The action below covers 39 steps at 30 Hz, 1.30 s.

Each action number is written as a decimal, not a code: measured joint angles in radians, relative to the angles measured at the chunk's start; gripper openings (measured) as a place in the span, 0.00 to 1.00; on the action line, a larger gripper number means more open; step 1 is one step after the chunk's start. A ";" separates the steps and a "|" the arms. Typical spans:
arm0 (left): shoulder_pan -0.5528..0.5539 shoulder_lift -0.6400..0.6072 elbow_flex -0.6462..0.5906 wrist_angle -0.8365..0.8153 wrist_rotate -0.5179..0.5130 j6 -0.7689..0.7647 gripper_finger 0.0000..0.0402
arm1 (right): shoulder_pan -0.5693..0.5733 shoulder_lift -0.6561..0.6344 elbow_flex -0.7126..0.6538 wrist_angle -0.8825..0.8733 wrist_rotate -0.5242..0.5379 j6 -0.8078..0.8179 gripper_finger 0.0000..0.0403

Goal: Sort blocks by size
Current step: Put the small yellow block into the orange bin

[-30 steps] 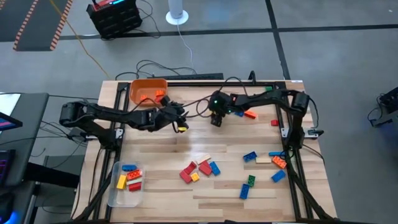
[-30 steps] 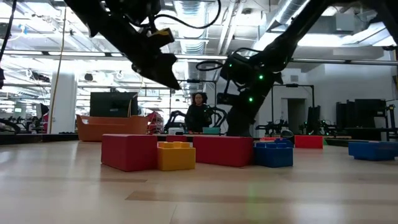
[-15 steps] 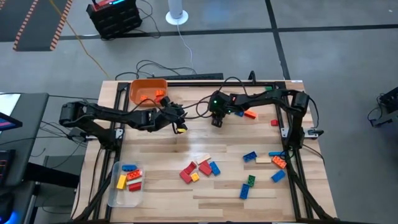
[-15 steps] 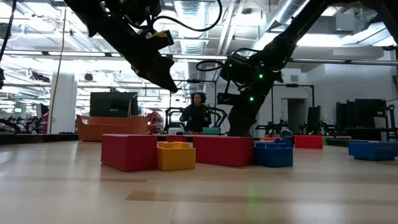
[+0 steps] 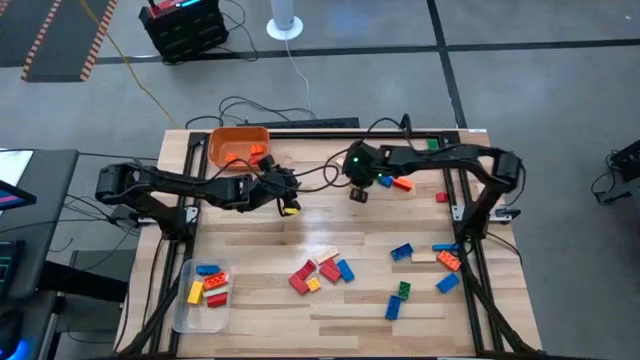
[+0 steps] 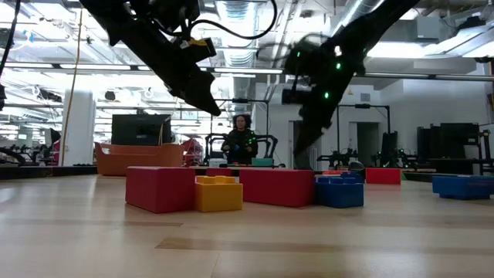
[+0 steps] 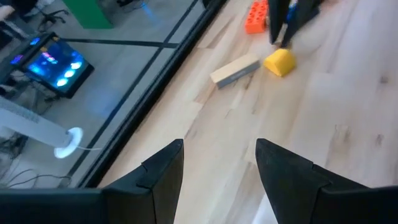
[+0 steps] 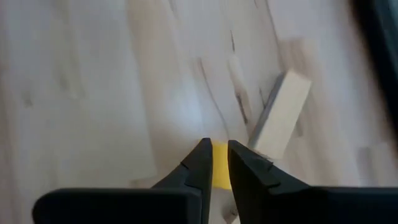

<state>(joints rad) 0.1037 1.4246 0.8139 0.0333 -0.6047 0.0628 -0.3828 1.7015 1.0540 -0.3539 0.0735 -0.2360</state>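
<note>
The right gripper (image 8: pixel 214 163) is part open and empty above a small yellow block (image 8: pixel 219 168) beside a tan block (image 8: pixel 281 109) near the table's back edge, ready for sorting, while the left gripper (image 7: pixel 217 165) hangs open nearby.

Loose blocks (image 5: pixel 322 272) lie flat on the wood in red, orange, yellow, tan and blue, clustered toward six o'clock of the table. A second scatter of blue, green, orange and tan blocks (image 5: pixel 420 265) sits at four o'clock. At one o'clock, a small yellow block (image 8: pixel 219 167) lies beside a tilted tan bar (image 8: pixel 278 109).
</note>
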 joint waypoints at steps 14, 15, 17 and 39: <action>-0.001 0.000 0.000 0.006 0.069 0.000 0.48 | 0.105 0.042 0.025 -0.091 0.046 -0.410 0.64; -0.001 0.000 0.000 0.006 0.070 -0.004 0.48 | 0.112 0.063 0.038 -0.101 0.081 -0.427 0.67; -0.001 0.000 0.000 0.007 0.070 -0.009 0.48 | 0.121 0.100 0.069 -0.119 0.161 -0.452 0.72; 0.002 0.000 0.000 -0.096 0.076 -0.014 0.48 | 0.050 0.346 0.394 -0.512 0.172 -0.599 0.73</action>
<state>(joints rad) 0.1053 1.4246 0.8139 -0.0627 -0.5289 0.0483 -0.3325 2.0476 1.4482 -0.8658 0.2451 -0.8352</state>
